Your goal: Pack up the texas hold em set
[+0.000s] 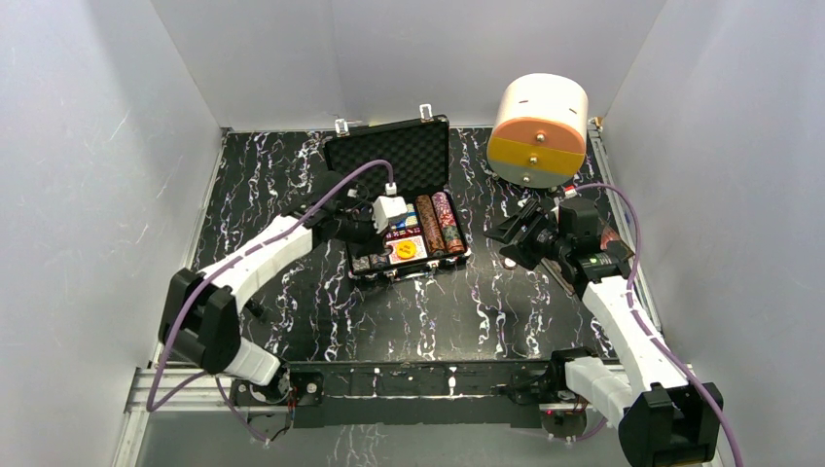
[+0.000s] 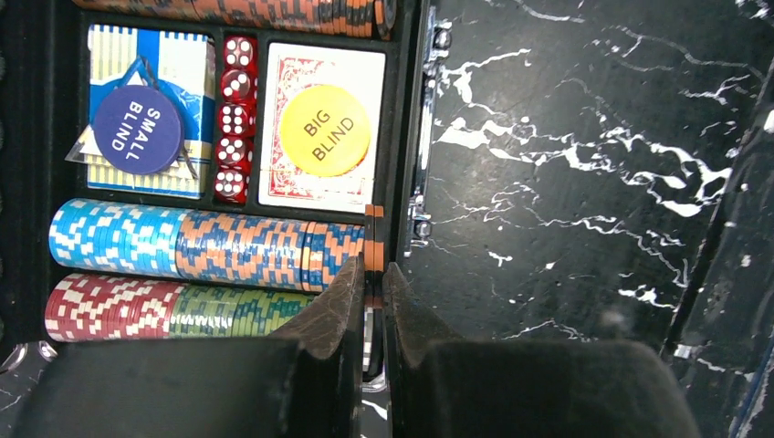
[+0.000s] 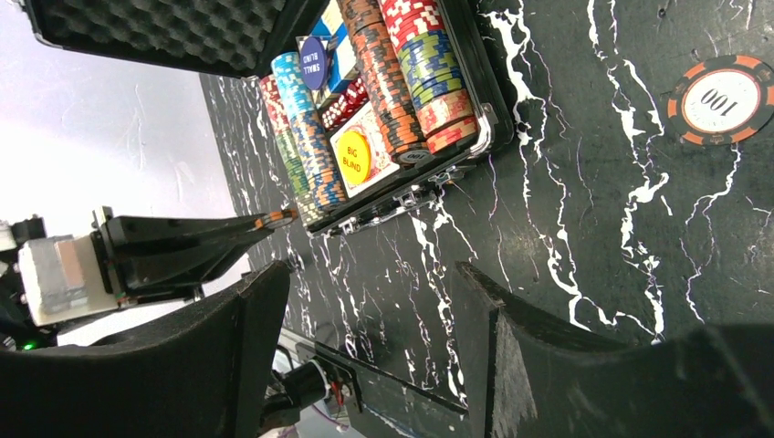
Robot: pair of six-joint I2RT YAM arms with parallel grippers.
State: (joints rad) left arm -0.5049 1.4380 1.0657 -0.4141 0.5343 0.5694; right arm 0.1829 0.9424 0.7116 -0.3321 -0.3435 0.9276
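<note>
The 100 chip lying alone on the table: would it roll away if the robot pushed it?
Probably not. The 100 chip lies flat on the table, so a push would likely slide it rather than roll it. It looks thin and low, so picking it up could be fiddly. It seems stiff and should not bend.

The black briefcase (image 1: 389, 156) lies open, lid upright, striped chip rows (image 2: 210, 246) inside; one orange-rimmed chip (image 3: 722, 100) lies flat outside.
</note>
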